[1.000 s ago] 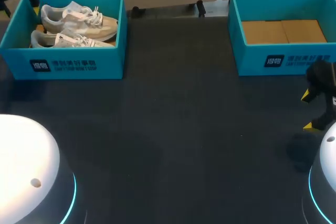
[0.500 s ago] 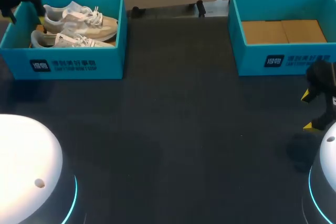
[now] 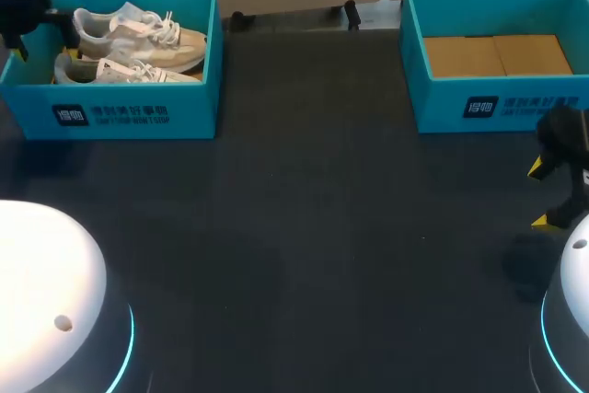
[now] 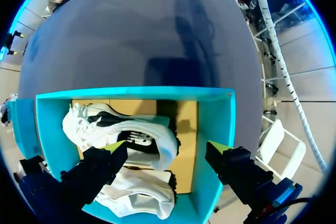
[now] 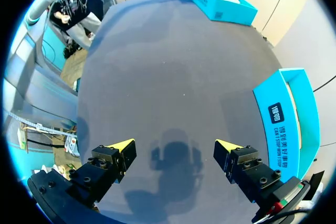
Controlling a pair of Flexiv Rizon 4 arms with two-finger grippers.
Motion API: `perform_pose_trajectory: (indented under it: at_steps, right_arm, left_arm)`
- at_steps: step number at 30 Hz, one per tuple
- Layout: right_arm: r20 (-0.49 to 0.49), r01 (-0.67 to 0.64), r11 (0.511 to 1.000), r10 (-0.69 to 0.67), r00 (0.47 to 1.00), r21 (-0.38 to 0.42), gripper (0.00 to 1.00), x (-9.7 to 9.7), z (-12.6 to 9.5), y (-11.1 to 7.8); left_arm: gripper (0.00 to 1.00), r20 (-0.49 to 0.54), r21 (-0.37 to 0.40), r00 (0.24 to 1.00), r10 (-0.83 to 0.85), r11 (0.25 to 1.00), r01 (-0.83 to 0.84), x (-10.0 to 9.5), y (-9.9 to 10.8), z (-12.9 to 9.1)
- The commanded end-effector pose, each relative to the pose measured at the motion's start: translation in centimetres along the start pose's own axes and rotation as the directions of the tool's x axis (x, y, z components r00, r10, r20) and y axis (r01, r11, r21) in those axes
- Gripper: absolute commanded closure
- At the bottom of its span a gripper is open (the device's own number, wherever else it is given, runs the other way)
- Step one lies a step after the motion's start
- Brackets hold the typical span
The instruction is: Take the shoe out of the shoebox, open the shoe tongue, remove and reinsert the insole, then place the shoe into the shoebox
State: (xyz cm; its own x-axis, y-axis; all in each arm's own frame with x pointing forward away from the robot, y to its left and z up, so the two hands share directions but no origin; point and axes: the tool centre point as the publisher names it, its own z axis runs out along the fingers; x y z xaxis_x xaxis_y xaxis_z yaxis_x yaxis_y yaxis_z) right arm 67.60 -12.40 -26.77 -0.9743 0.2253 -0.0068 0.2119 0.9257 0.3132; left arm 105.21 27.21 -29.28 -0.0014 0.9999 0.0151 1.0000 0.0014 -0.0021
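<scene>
Broad passage is offered over the dark grey table between the left teal cardboard shoebox, crowded by two pale sneakers, and the right teal cardboard shoebox.

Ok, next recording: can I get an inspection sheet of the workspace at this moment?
Surface: dark matte table, no marks seen.
Job's things: two pale shoes lie side by side in the left shoebox; the right shoebox shows only its brown cardboard floor.
Clutter: nothing seen.
Hands: left hand open, above the shoes inside the left shoebox, holding nothing; right hand open over bare table beside the right shoebox.
Cables: nothing seen on the table.
Surroundings: nothing seen reaching over the table.
</scene>
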Motion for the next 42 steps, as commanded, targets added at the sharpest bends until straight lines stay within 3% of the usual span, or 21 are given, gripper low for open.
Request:
perform_pose_trajectory:
  at_steps: [1,22,40,42]
  right_arm:
    - [0.002,-0.001,1.0,0.001,1.0,0.003,0.0,0.1,0.1,0.0]
    - [0.002,-0.001,1.0,0.001,1.0,0.003,0.0,0.1,0.1,0.0]
    - [0.002,-0.001,1.0,0.001,1.0,0.003,0.0,0.1,0.1,0.0]
    - [0.002,-0.001,1.0,0.001,1.0,0.003,0.0,0.1,0.1,0.0]
  left_arm:
    - [0.0,0.004,0.005,1.0,-0.001,1.0,0.001,0.1,1.0,1.4]
    - [0.0,-0.031,0.035,0.999,-0.012,0.999,0.013,0.6,2.1,5.9]
    - [0.0,-0.033,0.065,0.999,-0.002,0.998,0.004,0.5,2.0,8.3]
    - [0.05,-0.034,0.067,0.999,-0.001,0.998,0.004,0.4,2.0,8.5]
